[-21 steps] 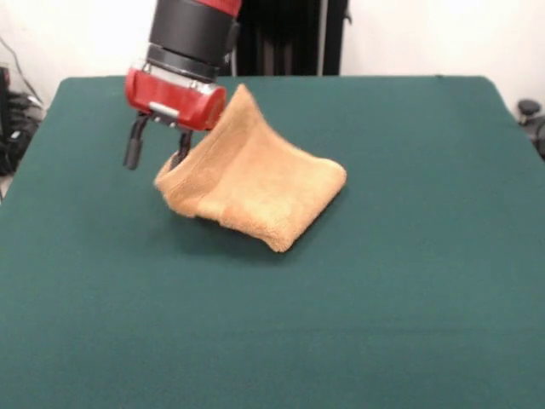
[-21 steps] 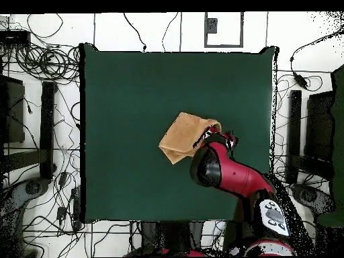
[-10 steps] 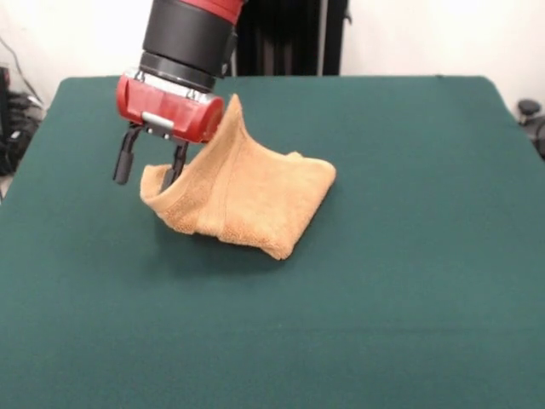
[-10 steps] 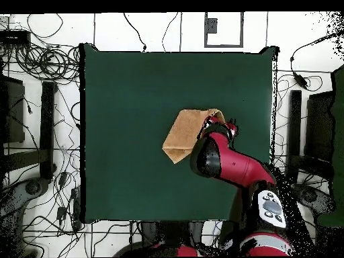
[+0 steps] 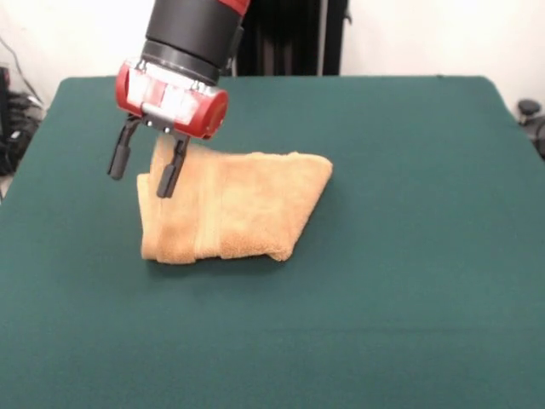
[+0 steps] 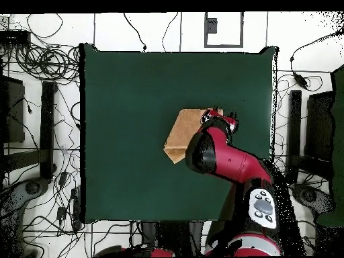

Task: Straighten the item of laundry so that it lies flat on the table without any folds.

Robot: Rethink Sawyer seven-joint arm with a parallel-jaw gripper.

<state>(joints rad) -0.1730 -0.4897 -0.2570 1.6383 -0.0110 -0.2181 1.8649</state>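
Observation:
The golden-tan item of laundry [image 5: 243, 204] lies on the green table [image 5: 392, 298] left of centre. It is doubled over, with a thick folded edge along its near side and a woven band near its left end. My gripper [image 5: 143, 168] hangs just above its far-left corner, open, with nothing between its black fingers [image 5: 169, 176]. In the overhead view the arm covers the right part of the item of laundry [image 6: 179, 133]. The gripper [image 6: 217, 115] sits at that edge, over the table [image 6: 121, 101].
Green cloth stretches wide around the towel on every side. A dark stand [image 5: 289, 38] rises behind the table's far edge. Cables [image 6: 47, 64] and equipment lie on the floor around the table.
The raised corner of the towel has dropped from the gripper and is still falling towards the table. The gripper has lifted slightly and shifted left, away from the cloth.

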